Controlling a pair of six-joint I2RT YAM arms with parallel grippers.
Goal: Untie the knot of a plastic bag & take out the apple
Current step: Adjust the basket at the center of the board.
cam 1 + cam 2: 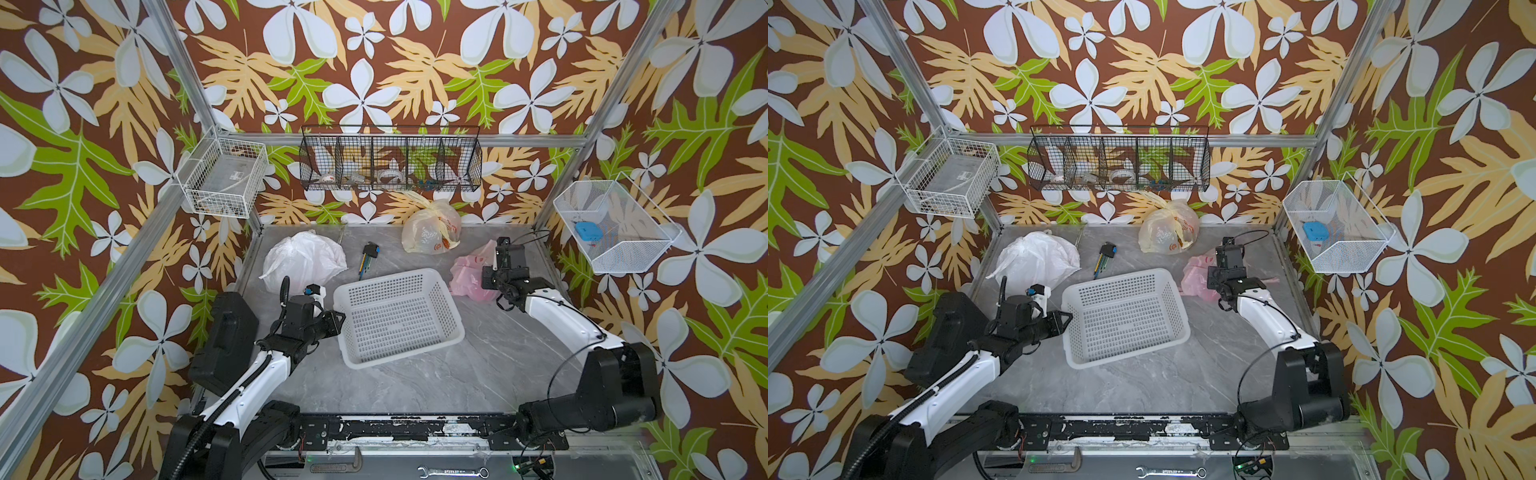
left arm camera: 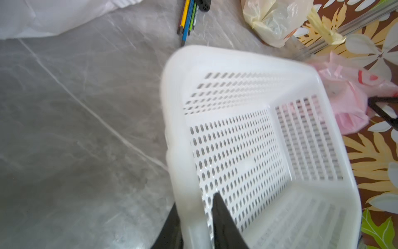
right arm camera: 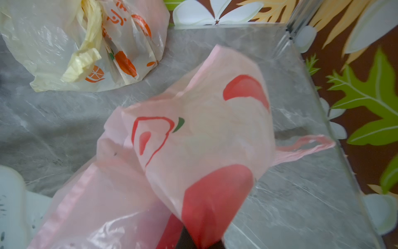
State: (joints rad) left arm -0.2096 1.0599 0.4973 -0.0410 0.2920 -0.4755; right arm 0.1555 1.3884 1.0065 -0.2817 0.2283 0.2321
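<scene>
Walled on three sides by brown leaf-and-flower wallpaper point(image 1: 374, 62), with aluminium posts at the corners. Below, one grey marbled table point(image 1: 415, 374), and two arms reaching in from its near edge.

Hung on the walls, three wire baskets: a white wire basket point(image 1: 222, 178) at the robot's left, a black rack point(image 1: 390, 158) of five compartments on the back wall, and a white mesh basket point(image 1: 615, 226) at the right with one blue item point(image 1: 588, 231) in it.

On the table, one white basket point(image 1: 399, 316) with a perforated floor, set mid-table between the arms. Three bags in all: a white bag point(image 1: 305, 257) back left, a yellowish bag point(image 1: 432, 228) with orange print against the back wall, and the pink bag point(image 1: 469, 274) (printed with red apple outlines) just beside the white basket's far right corner. One set of hex keys point(image 1: 368, 257) between the white bag and the yellowish bag. Two wrenches point(image 1: 453, 471) on the front ledge.

Closing on the left-end rim of the white basket, the left gripper point(image 2: 195, 200), its fingers point(image 2: 224, 224) either side of the wall. Pinched shut on the film of the pink bag, the right gripper point(image 3: 185, 239), mostly hidden in the wrist view by folds standing up over it; one loop handle point(image 3: 305, 146) lying free on the table. From above, part of the pink bag blocked by the right wrist. No sure sight of the apple: possibly inside the pink bag, behind the print.
</scene>
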